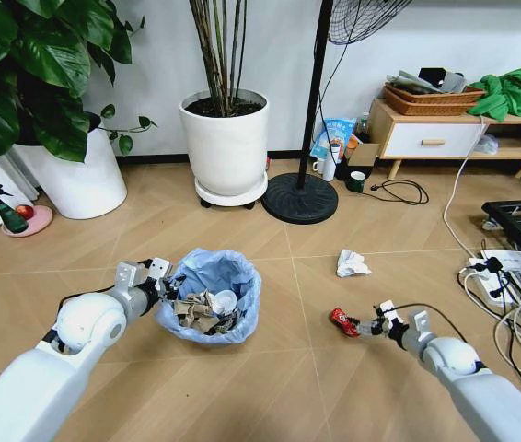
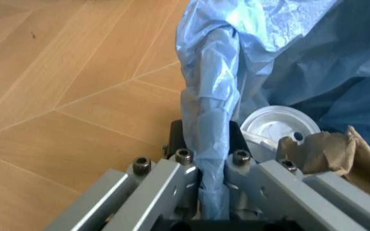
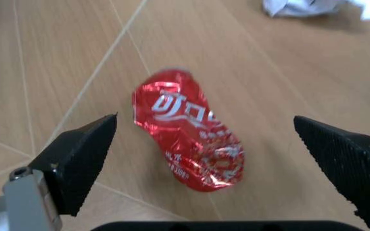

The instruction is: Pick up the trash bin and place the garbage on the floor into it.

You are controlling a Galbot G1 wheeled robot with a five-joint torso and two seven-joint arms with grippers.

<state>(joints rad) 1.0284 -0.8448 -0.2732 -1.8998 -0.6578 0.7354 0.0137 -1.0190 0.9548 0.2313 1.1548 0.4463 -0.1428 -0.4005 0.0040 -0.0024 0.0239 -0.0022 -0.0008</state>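
The trash bin, black under a crinkled light blue liner, is at centre left with a white lid and brown paper inside. My left gripper is shut on its near-left rim, the liner pinched between the fingers. A crushed red can lies on the floor to the right. My right gripper is open just to the right of it, and the can lies between the spread fingertips without touching them. A crumpled white paper wad lies farther back.
Two white plant pots and a fan's black base stand at the back. A wooden cabinet is at back right. Cables and a power strip lie along the right. A spray bottle is at far left.
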